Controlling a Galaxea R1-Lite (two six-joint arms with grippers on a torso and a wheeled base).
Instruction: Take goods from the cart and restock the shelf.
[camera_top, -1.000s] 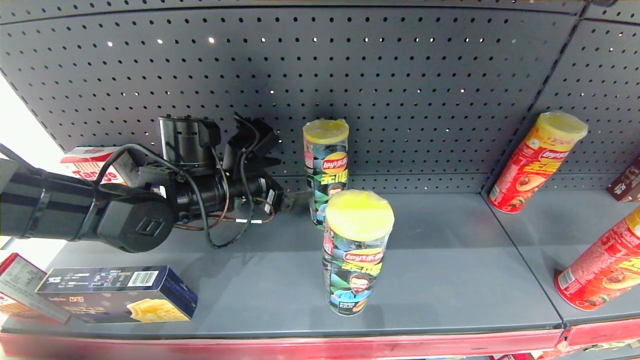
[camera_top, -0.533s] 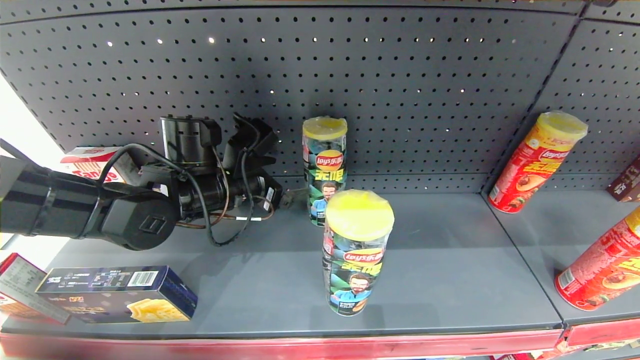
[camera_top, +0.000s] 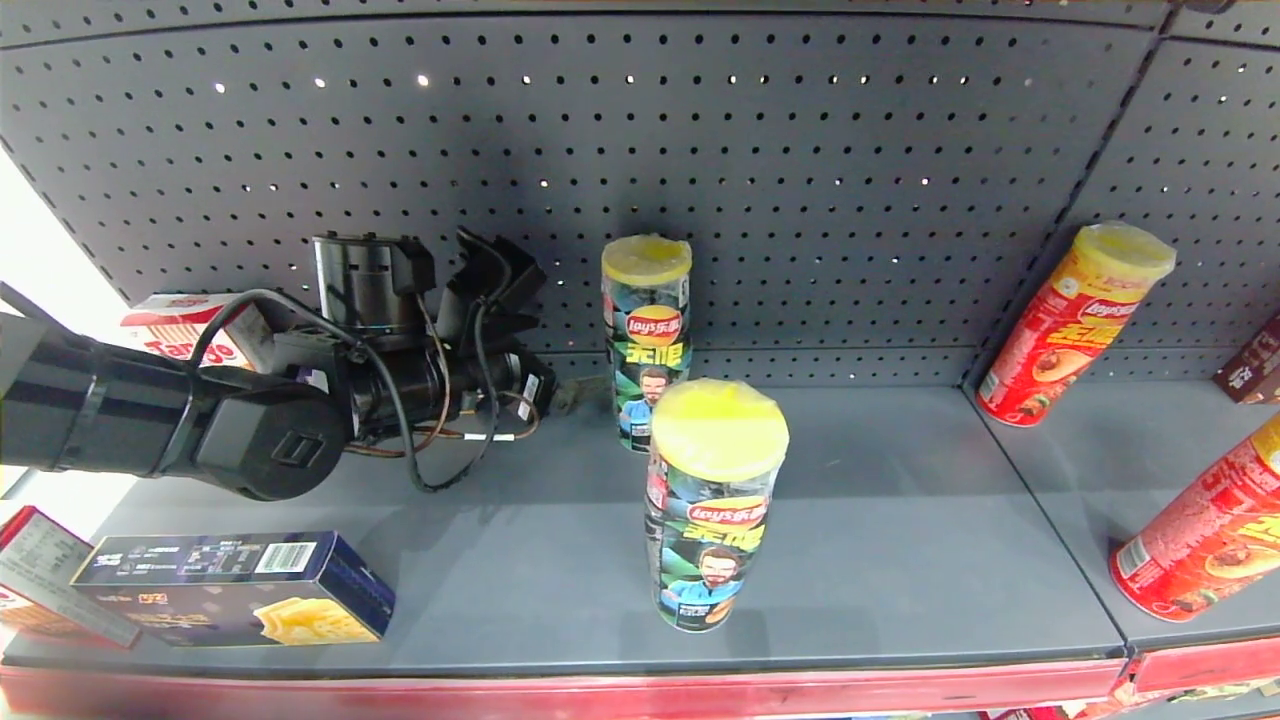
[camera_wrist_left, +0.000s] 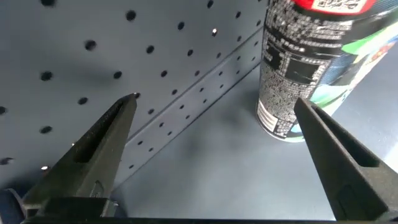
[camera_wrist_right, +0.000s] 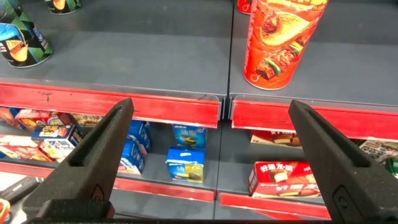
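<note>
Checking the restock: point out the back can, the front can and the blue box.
back can (camera_top: 648, 345), head view, middle of its label
front can (camera_top: 712, 510), head view, upper label
blue box (camera_top: 230, 598), head view, long side face

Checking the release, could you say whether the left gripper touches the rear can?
Cannot tell. In the left wrist view one finger of the left gripper overlaps the rear can, hiding any gap.

Left pincer (camera_wrist_left: 211, 152) and right pincer (camera_wrist_right: 208, 158) both gape wide
</note>
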